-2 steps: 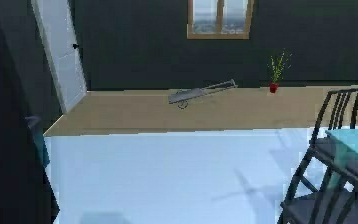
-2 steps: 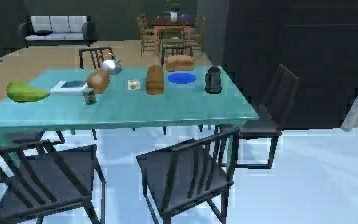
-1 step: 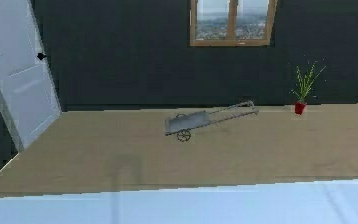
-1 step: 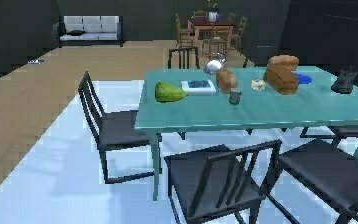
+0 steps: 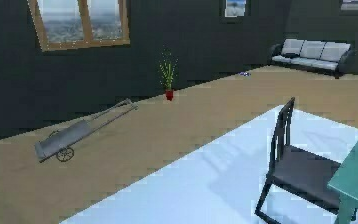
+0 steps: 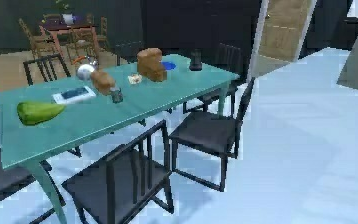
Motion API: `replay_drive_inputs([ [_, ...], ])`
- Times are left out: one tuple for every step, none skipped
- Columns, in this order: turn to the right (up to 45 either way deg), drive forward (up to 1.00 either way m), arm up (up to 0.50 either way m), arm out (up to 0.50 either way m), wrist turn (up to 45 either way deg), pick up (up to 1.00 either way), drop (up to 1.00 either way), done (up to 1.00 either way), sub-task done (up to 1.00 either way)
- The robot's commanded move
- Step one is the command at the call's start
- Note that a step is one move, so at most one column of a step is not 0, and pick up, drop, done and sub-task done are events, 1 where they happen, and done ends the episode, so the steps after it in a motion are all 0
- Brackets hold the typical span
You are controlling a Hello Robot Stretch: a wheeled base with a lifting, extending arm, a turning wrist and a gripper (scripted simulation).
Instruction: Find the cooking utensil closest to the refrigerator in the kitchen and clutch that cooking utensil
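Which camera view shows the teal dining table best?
The arm side view: the teal table runs across it, with most of its top and a leg in sight. The forward view gives a corner of it at the lower right edge, beside a dark chair.

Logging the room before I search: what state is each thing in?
Hand truck: lying flat on the floor.
Potted plant: upright.
Green vegetable: lying on its side on the teal table.
Dark container: standing upright.
Black chair: upright, drawn up to the table.
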Motion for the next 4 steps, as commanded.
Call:
replay_drive_inputs([
  [0.0,1.00,0.00,0.00,0.0,0.00,0.00,0.00,0.00],
  [0.0,0.60,0.00,0.00,0.0,0.00,0.00,0.00,0.00],
  [45.0,0.00,0.00,0.00,0.0,0.00,0.00,0.00,0.00],
  [3.0,0.00,0.00,0.00,0.0,0.00,0.00,0.00,0.00],
])
